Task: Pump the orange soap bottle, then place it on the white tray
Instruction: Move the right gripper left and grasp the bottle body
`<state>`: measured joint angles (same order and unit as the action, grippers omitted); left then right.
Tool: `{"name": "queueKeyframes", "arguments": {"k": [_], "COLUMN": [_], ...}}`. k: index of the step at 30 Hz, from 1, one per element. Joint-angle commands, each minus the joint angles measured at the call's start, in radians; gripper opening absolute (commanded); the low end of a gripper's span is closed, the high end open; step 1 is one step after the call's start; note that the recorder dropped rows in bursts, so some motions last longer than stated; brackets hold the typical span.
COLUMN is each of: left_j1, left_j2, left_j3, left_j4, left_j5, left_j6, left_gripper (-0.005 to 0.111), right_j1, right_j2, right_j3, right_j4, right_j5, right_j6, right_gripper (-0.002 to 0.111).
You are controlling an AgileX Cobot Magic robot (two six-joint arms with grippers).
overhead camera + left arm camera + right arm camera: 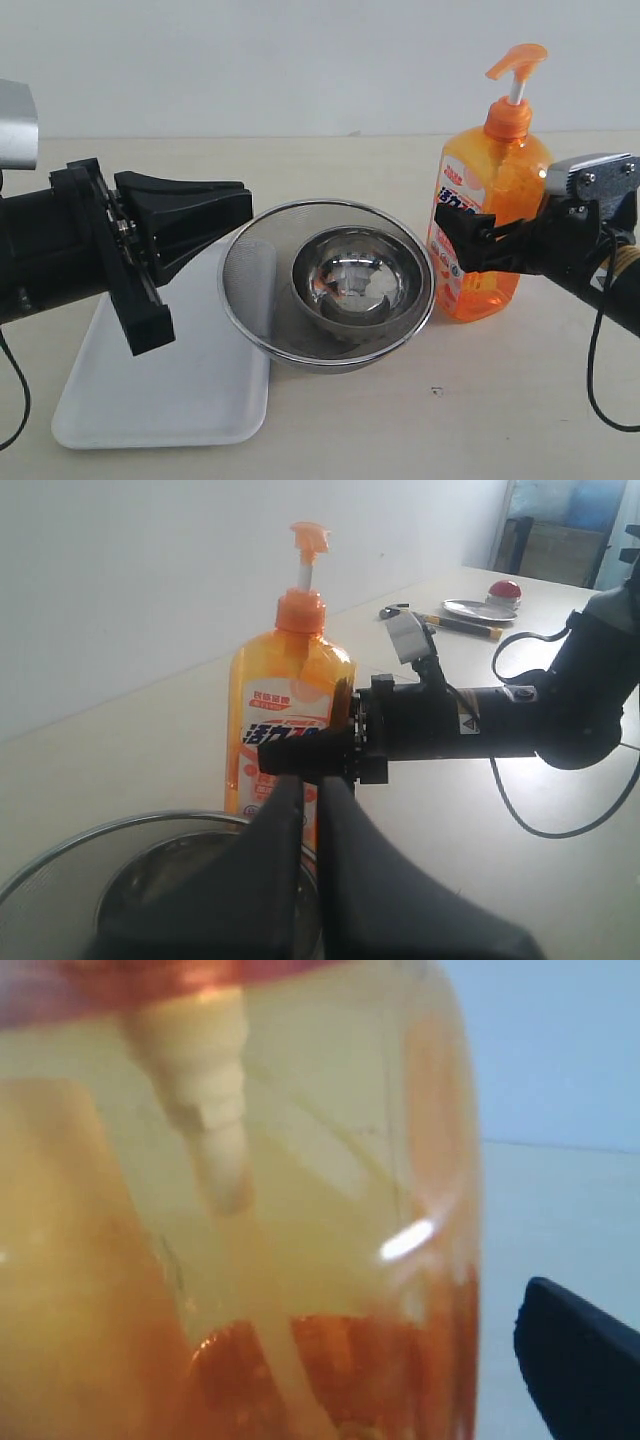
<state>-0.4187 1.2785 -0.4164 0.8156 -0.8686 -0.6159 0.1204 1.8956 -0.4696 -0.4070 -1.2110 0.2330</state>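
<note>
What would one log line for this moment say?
left gripper: shut, empty, near mesh bowl | right gripper: open around orange soap bottle | bottle: upright on table, pump head up | white tray: without bottle

Translucent, glossy orange plastic for the orange soap bottle [505,175]; smooth white tray [170,395], softly shiny. Fine metal mesh bowl [255,290], mirror-polished steel bowl [350,285] inside it — matt black plastic on the left gripper [240,208], matt pale tabletop [480,400].
</note>
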Motion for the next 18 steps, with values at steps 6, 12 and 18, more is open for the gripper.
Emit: {"name": "queueKeyframes", "arguments": {"k": [6,12,18], "left_j1": [0.003,0.003,0.003], "left_j2": [-0.006,-0.006,-0.006], "left_j3": [0.004,0.004,0.004], "left_j4": [-0.004,0.005,0.007], "left_j5": [0.009,0.009,0.009], "left_j6": [0.007,0.007,0.007], "left_gripper": [0.005,0.005,0.005], "right_j1": [0.008,0.008,0.008], "right_j2": [0.002,0.002,-0.002], "right_j3": [-0.024,-0.024,-0.024], "right_j4": [0.001,0.001,-0.002], "right_j5": [-0.010,0.010,0.011], "right_j6": [0.001,0.001,0.005], "right_gripper": [0.085,0.023,0.000]}}
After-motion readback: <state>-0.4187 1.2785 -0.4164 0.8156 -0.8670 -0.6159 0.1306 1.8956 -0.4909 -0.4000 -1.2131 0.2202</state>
